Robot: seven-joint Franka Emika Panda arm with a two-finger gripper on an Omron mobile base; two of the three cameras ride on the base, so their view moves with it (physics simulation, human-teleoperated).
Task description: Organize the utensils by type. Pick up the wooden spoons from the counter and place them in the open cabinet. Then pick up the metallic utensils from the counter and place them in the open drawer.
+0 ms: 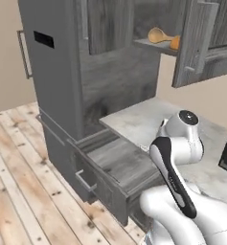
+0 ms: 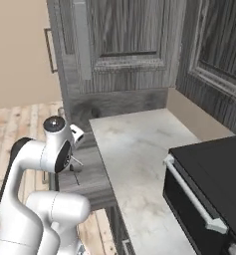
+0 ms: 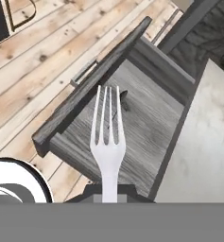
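Fork, thin matte white, four-tined [image 3: 108,142], clamped by its handle in closed gripper [image 3: 109,191], tines pointing toward 12 o'clock above open dark grey wood-grain drawer [image 3: 146,123].

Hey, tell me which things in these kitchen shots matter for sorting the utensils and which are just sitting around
Part of the job:
- fork, held in the hand over the open drawer
- wooden spoons on the shelf of the open cabinet
- counter

Just there:
- black appliance on the counter
- wooden floor
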